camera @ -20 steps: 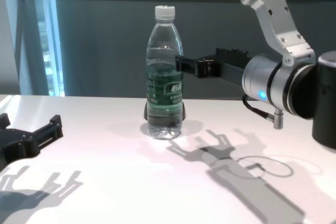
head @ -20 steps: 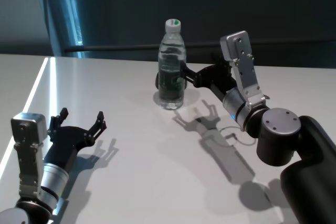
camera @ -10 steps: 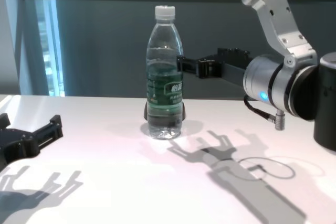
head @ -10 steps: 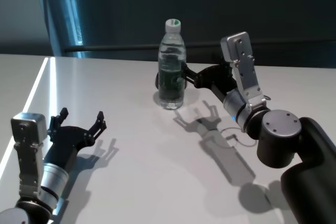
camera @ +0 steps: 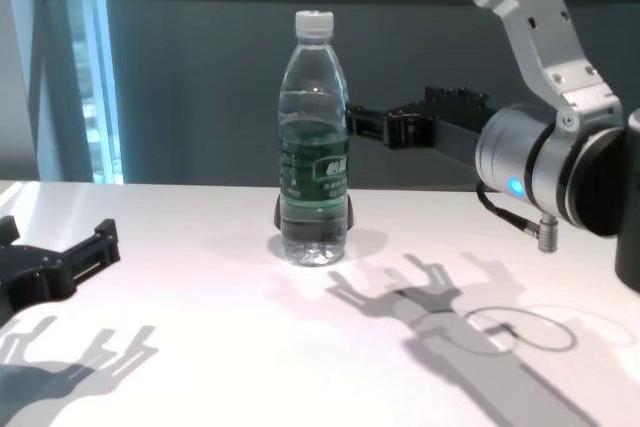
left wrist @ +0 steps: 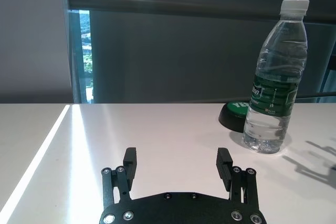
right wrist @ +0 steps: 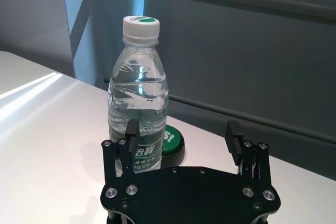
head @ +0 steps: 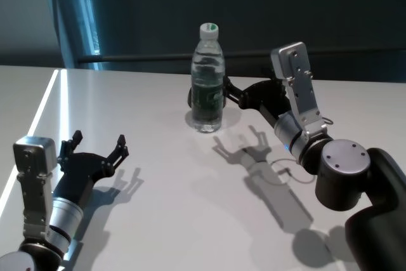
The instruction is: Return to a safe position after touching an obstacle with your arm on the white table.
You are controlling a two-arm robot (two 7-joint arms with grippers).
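Sunlight falls in a bright stripe along the left edge of the white table (head: pixel 158 207), and close to it the left gripper (head: pixel 98 150) hangs low over the near-left part of the surface, its black fingers (left wrist: pixel 129 161) spread wide with nothing between them. It sits well apart from everything else, throwing a forked shadow onto the glossy top just beside it.

Farther along, near the middle and toward the far edge, the obstacle (head: pixel 207 84) stands upright: a clear water bottle with a white cap and a dark green label band, water filling most of it. Directly behind its base, touching or nearly so, lies a low round black disc with a green top (left wrist: pixel 236 115), mostly hidden from the front.

To the right of the bottle, the right gripper (head: pixel 229 93) reaches in level from the robot's right arm, raised off the table at about the height of the label. Its fingers (right wrist: pixel 235 132) are spread apart and hold nothing; from the wrist camera one finger lines up in front of the label, and from the chest the tips end just beside the bottle's flank, though whether they touch it is not clear. Its shadow lies on the tabletop below and to the right.
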